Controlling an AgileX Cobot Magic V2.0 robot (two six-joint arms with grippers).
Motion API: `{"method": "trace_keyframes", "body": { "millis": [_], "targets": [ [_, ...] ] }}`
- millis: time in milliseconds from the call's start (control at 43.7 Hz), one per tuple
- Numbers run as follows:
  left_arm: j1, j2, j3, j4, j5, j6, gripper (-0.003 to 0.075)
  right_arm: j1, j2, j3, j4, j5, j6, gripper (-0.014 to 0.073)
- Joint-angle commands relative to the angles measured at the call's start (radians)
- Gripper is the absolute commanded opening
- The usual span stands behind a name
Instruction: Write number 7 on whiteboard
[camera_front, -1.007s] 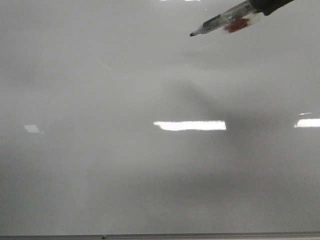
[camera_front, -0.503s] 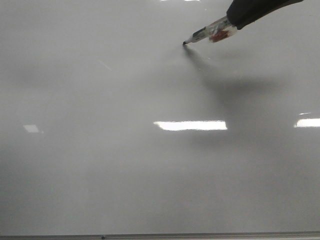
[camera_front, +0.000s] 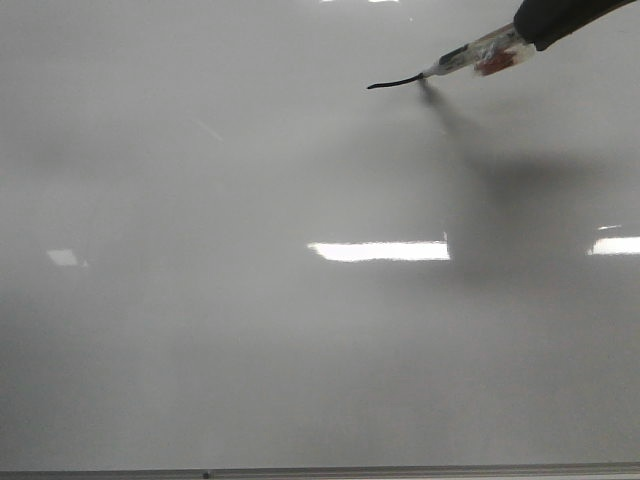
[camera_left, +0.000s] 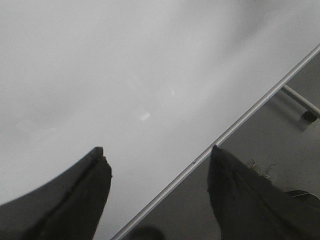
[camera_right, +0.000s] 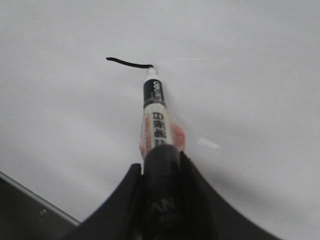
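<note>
One short black stroke, the top bar of the number 7 (camera_front: 395, 82), lies on the whiteboard (camera_front: 250, 330) at about one o'clock in the front view. The right tool (camera_right: 160, 165) is clamped on a marker (camera_front: 470, 58), whose tip touches the stroke's three o'clock end. The bar looks finished or nearly so, and the stem is not yet drawn. By my judgement the next move calls for keeping the tip pressed on and turning the line from that end down toward six o'clock, long and straight. The left tool (camera_left: 157, 195) hangs with its fingers spread wide and nothing between them, over the board's metal edge strip (camera_left: 240, 122). Bright light reflections (camera_front: 380, 251) sit toward six o'clock of the stroke; nothing solid lies in the stem's path.
</note>
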Motion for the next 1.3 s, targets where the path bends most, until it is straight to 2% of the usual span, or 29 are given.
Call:
{"method": "trace_keyframes", "body": {
  "millis": [0, 92, 275, 435, 526, 641, 778, 984, 1281],
  "targets": [
    [0.004, -0.008, -0.024, -0.012, -0.074, -0.011, 0.0417, -0.008, -0.004, -0.029, -0.002, 0.011, -0.021, -0.0058],
    [0.004, -0.008, -0.024, -0.012, -0.095, -0.011, 0.0417, -0.008, 0.018, -0.009, -0.002, 0.073, -0.027, -0.0058],
    [0.004, -0.008, -0.024, -0.012, -0.123, -0.011, 0.0417, 0.015, 0.03, 0.037, -0.002, 0.083, -0.055, -0.0058],
    [0.004, -0.008, -0.024, -0.017, -0.122, 0.01, 0.0417, 0.044, -0.039, 0.035, 0.016, 0.116, -0.083, -0.0058],
    [-0.022, -0.006, -0.024, -0.089, -0.11, 0.163, 0.0419, 0.083, -0.106, 0.035, 0.029, 0.213, -0.175, -0.0058],
    [-0.08, 0.024, -0.028, -0.229, -0.079, 0.369, 0.0421, 0.161, -0.177, 0.035, 0.066, 0.336, -0.355, -0.0058],
    [-0.176, 0.11, -0.054, -0.286, -0.029, 0.474, 0.0421, 0.234, -0.232, 0.035, 0.153, 0.424, -0.497, -0.0058],
    [-0.282, 0.237, -0.105, -0.317, -0.025, 0.53, 0.0421, 0.259, -0.244, 0.035, 0.222, 0.439, -0.543, -0.0058],
    [-0.299, 0.339, -0.128, -0.484, -0.039, 0.685, 0.042, 0.259, -0.244, 0.035, 0.227, 0.431, -0.543, -0.0058]
  ]
}}
